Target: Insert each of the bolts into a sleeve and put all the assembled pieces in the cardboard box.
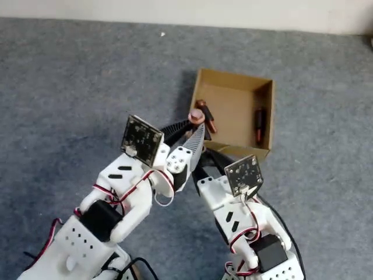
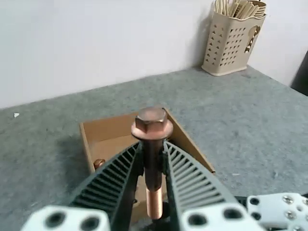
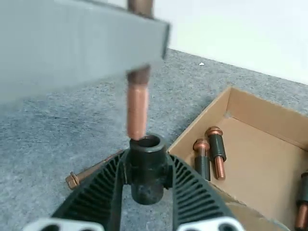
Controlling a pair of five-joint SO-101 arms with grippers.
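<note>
My left gripper (image 2: pixel 152 144) is shut on a copper bolt (image 2: pixel 153 163), held upright with its hex head on top. In the high view this gripper (image 1: pixel 195 125) is at the near left corner of the cardboard box (image 1: pixel 265 87). My right gripper (image 3: pixel 146 163) is shut on a black sleeve (image 3: pixel 144 187), standing upright with its opening on top. The bolt's tip (image 3: pixel 136 130) hangs right at the sleeve's mouth. The box (image 3: pixel 269 115) holds assembled pieces: two side by side (image 3: pixel 215 151) and one by the right wall.
A loose copper bolt (image 3: pixel 91 174) lies on the grey carpet beside the right gripper. A pale perforated holder with sticks (image 2: pixel 234 41) stands by the wall far behind the box. Open carpet (image 1: pixel 76 87) stretches left of the box.
</note>
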